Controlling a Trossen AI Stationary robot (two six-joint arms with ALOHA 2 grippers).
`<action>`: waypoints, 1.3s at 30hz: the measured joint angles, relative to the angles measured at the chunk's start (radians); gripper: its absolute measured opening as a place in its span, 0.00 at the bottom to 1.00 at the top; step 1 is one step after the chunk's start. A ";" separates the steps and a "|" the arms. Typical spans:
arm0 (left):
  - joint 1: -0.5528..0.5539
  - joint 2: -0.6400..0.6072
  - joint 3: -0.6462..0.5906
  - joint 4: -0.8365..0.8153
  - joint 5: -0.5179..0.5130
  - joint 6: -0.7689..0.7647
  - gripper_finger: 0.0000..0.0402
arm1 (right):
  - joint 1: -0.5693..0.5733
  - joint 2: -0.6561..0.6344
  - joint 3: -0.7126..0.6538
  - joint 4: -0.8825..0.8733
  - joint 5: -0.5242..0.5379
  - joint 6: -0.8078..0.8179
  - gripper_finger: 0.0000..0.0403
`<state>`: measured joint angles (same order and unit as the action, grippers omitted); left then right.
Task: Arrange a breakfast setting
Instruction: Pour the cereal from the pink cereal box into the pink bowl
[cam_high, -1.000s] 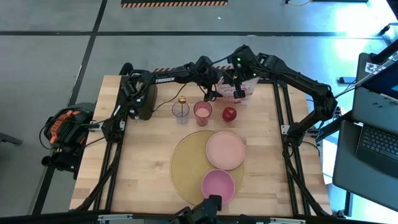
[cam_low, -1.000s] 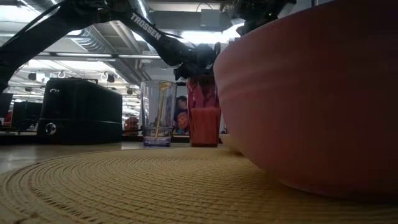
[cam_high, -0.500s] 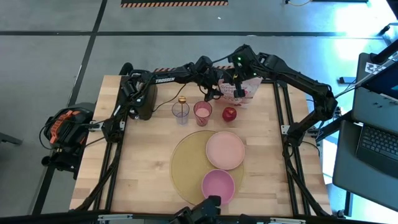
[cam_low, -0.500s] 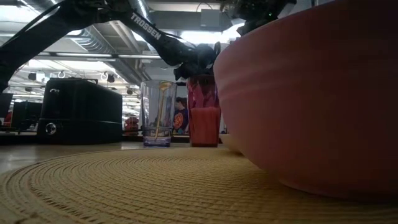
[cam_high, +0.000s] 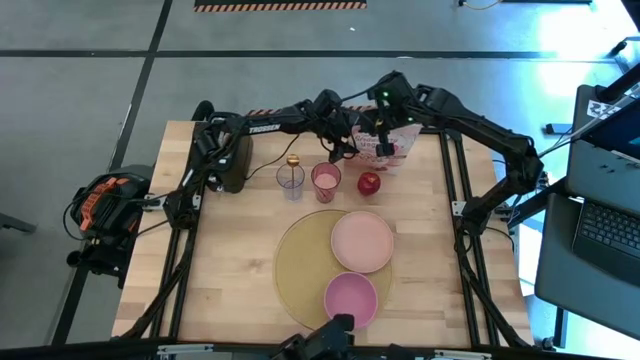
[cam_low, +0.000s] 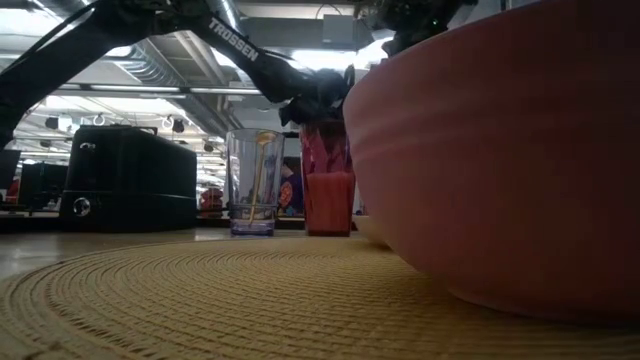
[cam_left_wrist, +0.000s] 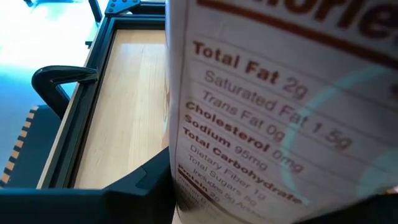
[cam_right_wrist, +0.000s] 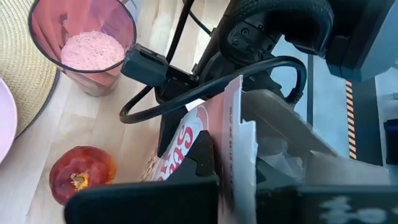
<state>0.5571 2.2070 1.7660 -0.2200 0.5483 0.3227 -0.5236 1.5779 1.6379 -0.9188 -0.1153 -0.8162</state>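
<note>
The pink-and-white cereal box (cam_high: 386, 150) stands at the table's far edge, with both grippers at it. My left gripper (cam_high: 343, 150) is at its left side and my right gripper (cam_high: 382, 132) at its top. A gold spoon (cam_high: 293, 161) stands in a clear glass (cam_high: 291, 180). Next to it are a pink cup (cam_high: 326, 181) and the red apple (cam_high: 369, 183) on the wood. The pale pink plate (cam_high: 362, 241) and deeper-pink bowl (cam_high: 350, 299) rest on the tan placemat (cam_high: 300, 262). No toast slice shows. My left gripper is part open at the cereal box from the table's left, roughly level. One finger (cam_left_wrist: 143, 180) lies beside the panel with the nutrition print (cam_left_wrist: 261, 124); the box hides the other. The box stays upright. My right gripper pinches the box's opened top flap (cam_right_wrist: 239, 134) between its two fingers (cam_right_wrist: 202, 155), coming from above and slanting down. The box stands upright below it; its base is hidden in this view.
The black toaster (cam_high: 232, 163) stands at the far left of the table, beside the left arm. Bare wood lies left of the placemat and along the right side (cam_high: 430, 260). In the low view the bowl (cam_low: 500, 150) fills the right half.
My left arm's forearm has risen a little in the low view. The box, both grippers and the tableware keep their places.
</note>
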 joint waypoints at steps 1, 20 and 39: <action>-0.001 -0.008 0.000 -0.007 -0.004 -0.002 0.48 | 0.000 -0.005 0.000 0.000 0.009 0.000 0.00; -0.021 -0.093 0.000 -0.081 -0.026 0.024 0.48 | 0.001 -0.147 -0.003 -0.017 0.017 0.024 0.00; -0.004 -0.093 0.000 -0.106 -0.030 0.054 0.33 | 0.000 -0.142 -0.002 -0.014 0.034 0.025 0.00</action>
<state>0.5533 2.1139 1.7664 -0.3260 0.5179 0.3763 -0.5232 1.4356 1.6363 -0.9328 -0.0818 -0.7908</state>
